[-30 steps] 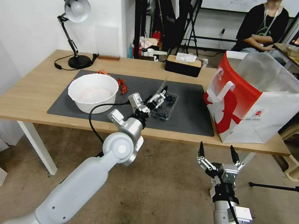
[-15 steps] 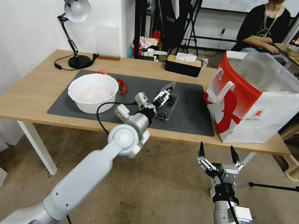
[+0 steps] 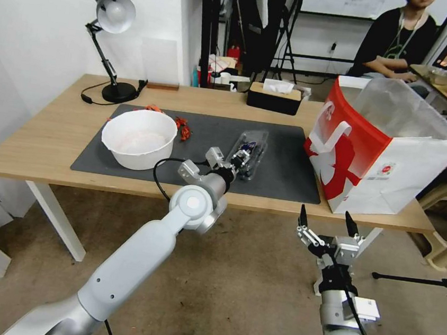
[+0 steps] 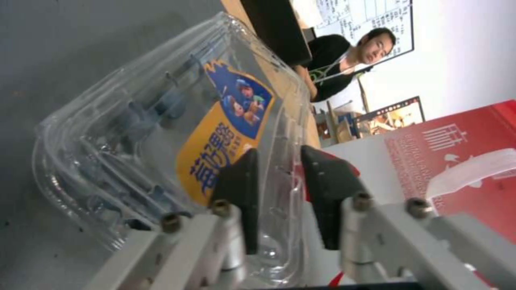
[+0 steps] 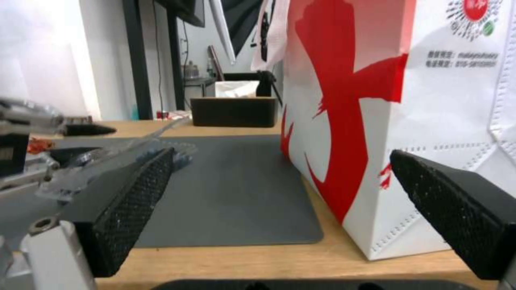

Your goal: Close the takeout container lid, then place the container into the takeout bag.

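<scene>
The left gripper (image 3: 241, 157), jaws still closing at the lid (image 4: 225, 121) rim, has swung it down over the takeout container (image 3: 250, 154) on the dark mat (image 3: 288, 163), so closing looks almost complete; the right gripper (image 3: 328, 226) hangs wide open below the table edge.

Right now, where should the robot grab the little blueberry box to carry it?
Probably by its near rim, from the robot's side. The takeout container lies flat on the mat, lid folded over, and the left gripper is still closing on that thin flange. The right gripper waits open below the table edge.
</scene>
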